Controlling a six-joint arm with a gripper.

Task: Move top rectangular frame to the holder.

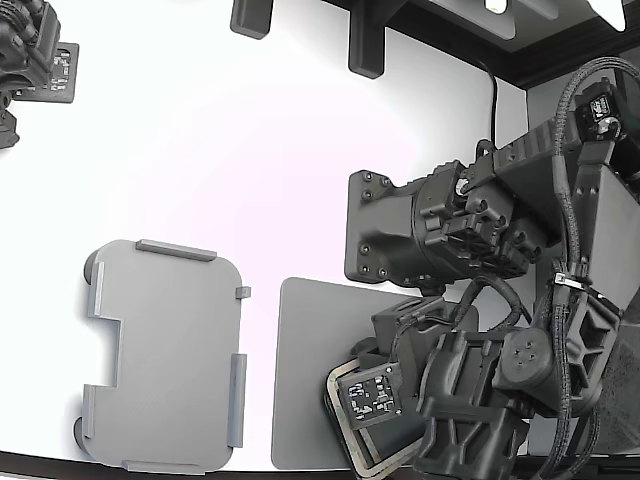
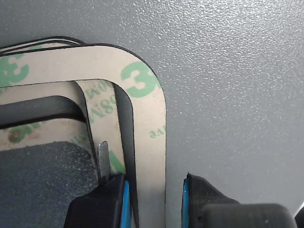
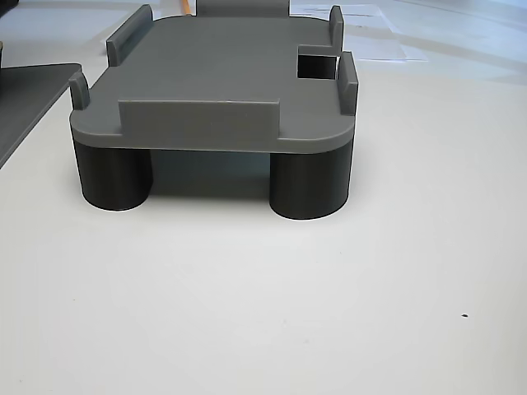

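The top rectangular frame (image 2: 142, 95) is tan with green print and lies on a stack of like frames (image 2: 99, 114) on the dark grey mat (image 2: 228, 95). My gripper (image 2: 154, 199) is open. Its blue-padded fingers (image 2: 121, 199) straddle one long side of the top frame near a rounded corner, with small gaps on both sides. In the exterior view the frame's edge (image 1: 340, 425) shows at the bottom under my arm, and the fingertips are hidden. The light grey holder (image 1: 165, 355) stands apart at the exterior view's left, with nothing on it. The other view shows it raised on round legs (image 3: 214, 74).
The mat (image 1: 300, 380) lies between the holder and my arm. A second arm (image 1: 30, 60) is at the exterior view's top left. Two black posts (image 1: 365, 45) stand at the table's far edge. The mat's corner shows in the other view (image 3: 25, 90).
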